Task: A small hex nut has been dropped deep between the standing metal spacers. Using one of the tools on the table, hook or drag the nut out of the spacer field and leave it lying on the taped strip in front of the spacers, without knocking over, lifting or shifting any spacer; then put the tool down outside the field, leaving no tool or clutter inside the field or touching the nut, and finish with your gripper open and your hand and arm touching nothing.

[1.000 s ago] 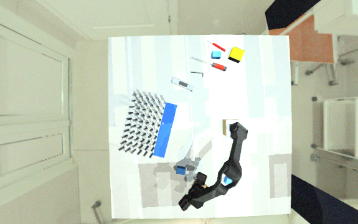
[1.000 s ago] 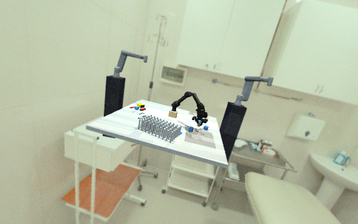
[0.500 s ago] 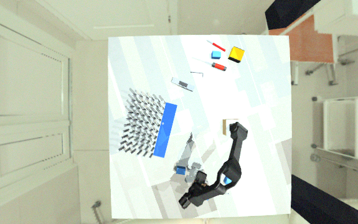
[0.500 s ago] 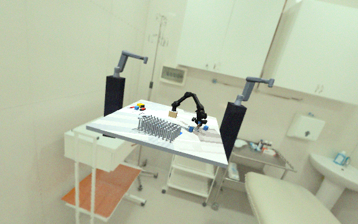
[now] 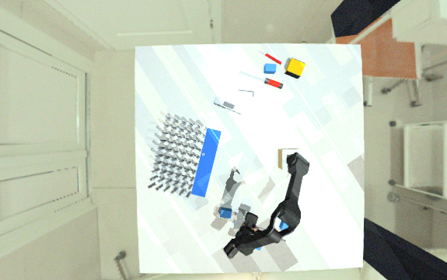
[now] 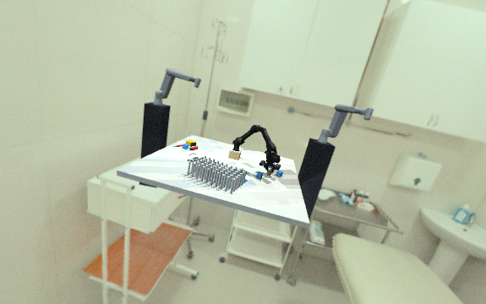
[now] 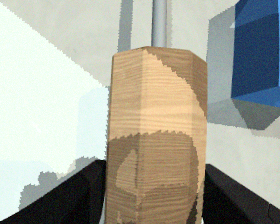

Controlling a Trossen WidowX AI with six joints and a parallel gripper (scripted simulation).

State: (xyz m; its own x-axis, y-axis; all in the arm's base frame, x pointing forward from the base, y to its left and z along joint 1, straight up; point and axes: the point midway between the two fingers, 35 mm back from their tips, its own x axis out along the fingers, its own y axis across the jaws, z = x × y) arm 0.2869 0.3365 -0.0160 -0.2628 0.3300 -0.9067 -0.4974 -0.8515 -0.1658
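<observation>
A tiny pale ring, the hex nut (image 5: 203,154), lies on the blue taped strip (image 5: 206,167), near its edge beside the spacers. The metal spacers (image 5: 176,152) (image 6: 215,173) stand upright in rows; none looks toppled. My gripper (image 5: 255,229) (image 6: 270,168) (image 7: 152,171) is shut on the wooden handle (image 7: 156,105) of a tool, well to the strip's lower right in the top view. The tool's thin metal shaft (image 7: 160,22) runs forward from the handle, with its shadow apart beside it. Its far end is out of the wrist view and hard to tell in the top and exterior views.
A blue block (image 5: 225,212) (image 6: 259,175) (image 7: 256,55) lies close beside the held tool. Another blue block (image 5: 284,225) is partly under the arm. A tan box (image 5: 280,159) (image 6: 234,154) stands near the arm's base. Screwdrivers (image 5: 274,83), a hex key (image 5: 246,91) and a yellow block (image 5: 295,68) lie far off.
</observation>
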